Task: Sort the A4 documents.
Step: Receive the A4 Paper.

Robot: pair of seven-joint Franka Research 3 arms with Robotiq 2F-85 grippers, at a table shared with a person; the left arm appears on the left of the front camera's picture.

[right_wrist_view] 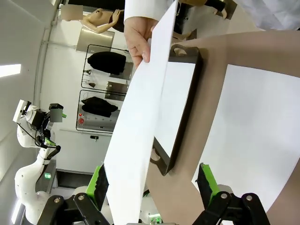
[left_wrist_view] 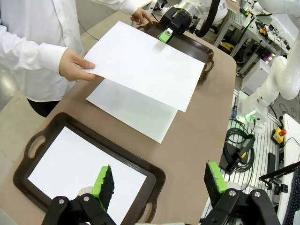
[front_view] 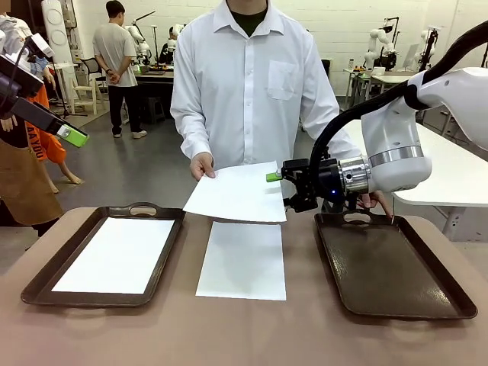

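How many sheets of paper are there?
3 sheets: one in the left tray, one on the table beside it, one held above it by the person's hand. Others may lie hidden underneath.

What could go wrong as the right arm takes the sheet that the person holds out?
The held sheet is thin and pinched by one hand only; it may sag or slip from the right gripper's open jaws before they shut. Pulled low, it could drag the table sheet beneath askew.

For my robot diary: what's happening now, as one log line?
person's hand: offers top sheet | right tool: open around its edge | left tool: open, raised | left tray: second sheet | table: third sheet
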